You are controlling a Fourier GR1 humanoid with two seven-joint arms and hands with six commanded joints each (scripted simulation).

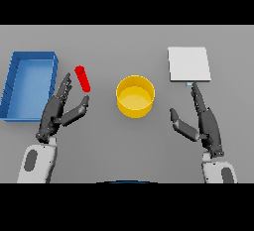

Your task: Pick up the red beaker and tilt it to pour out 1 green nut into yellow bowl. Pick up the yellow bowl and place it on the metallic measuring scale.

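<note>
Red beaker [83,79]: slim, tilted, on the grey table [124,41] left of centre, between the blue tray [17,88] and the yellow bowl [135,96]; apart from both, nothing visibly in the bowl
Left hand [57,111]: spread, fingers straight beside the beaker's left, thumb reaching under its lower end; no closure round it, nothing held
Right hand [203,123]: relaxed open, empty, fingertips pointing at the near edge of the metallic measuring scale [188,64]
Hazards, judged: beaker narrow and leaning, so an off-centre closing could knock it flat or roll it toward the tray; a loose hold may slip during tilting; over-tilting likely spills more than one nut, or misses the bowl
</note>
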